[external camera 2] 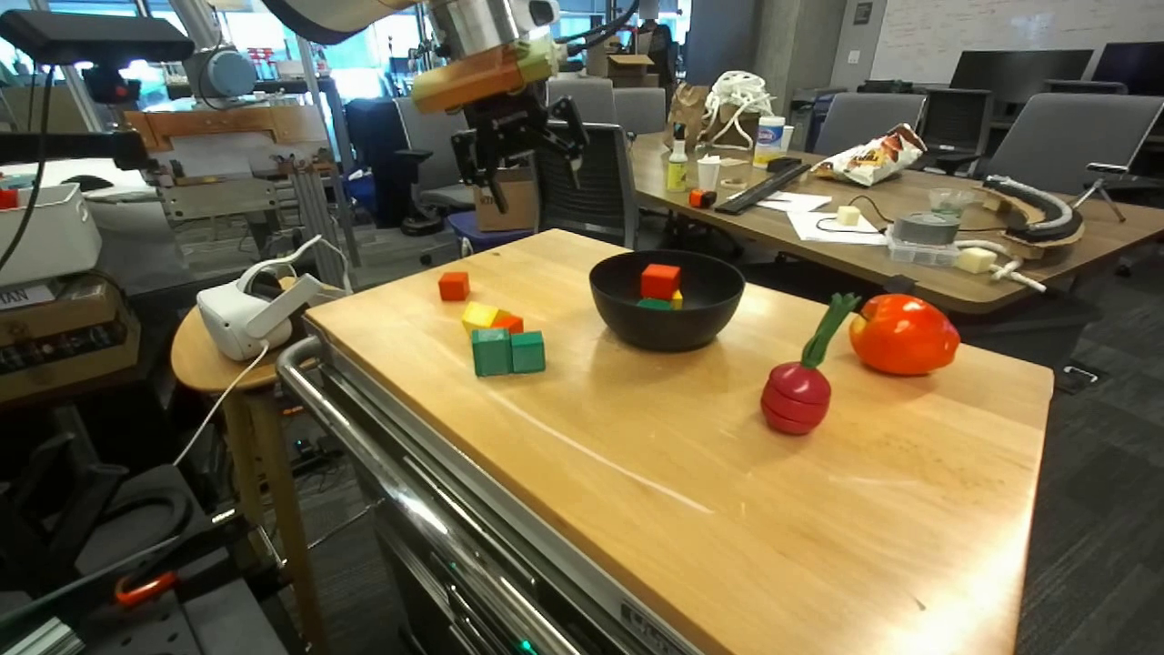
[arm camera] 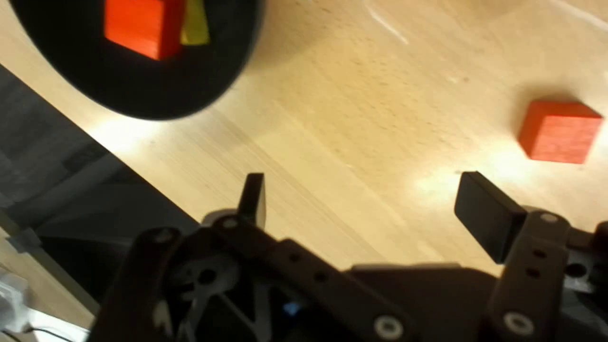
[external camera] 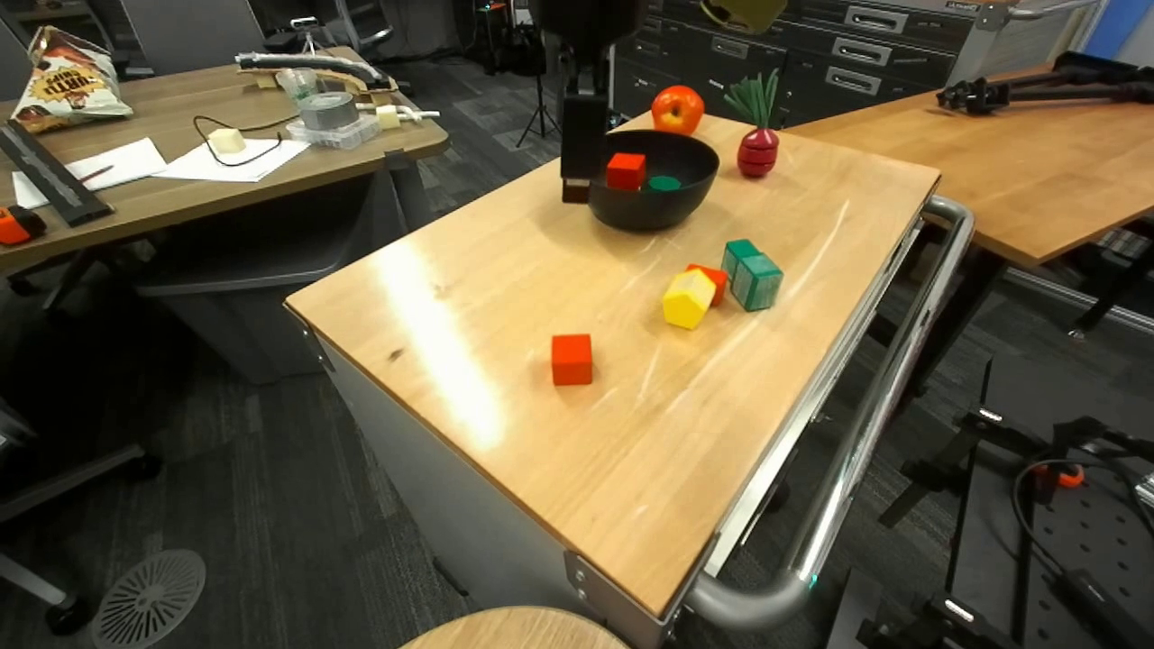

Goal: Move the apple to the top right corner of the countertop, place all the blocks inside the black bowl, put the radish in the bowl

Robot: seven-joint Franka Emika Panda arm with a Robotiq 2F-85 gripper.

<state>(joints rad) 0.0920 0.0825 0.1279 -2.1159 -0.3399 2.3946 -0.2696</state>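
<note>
Wide-parted gripper point(arm camera: 365, 204), higher than bowl point(external camera 2: 666, 325); inside bowl, red, yellow and green blocks point(external camera 2: 660, 280); to one side of bowl, five more blocks point(external camera 2: 491, 353); across bowl from these, radish point(external camera 2: 796, 398) and apple point(external camera 2: 905, 335).

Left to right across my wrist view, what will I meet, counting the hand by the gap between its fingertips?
Red block in the black bowl → yellow block in that bowl → hand, its jaws apart → lone red block on the countertop.
</note>
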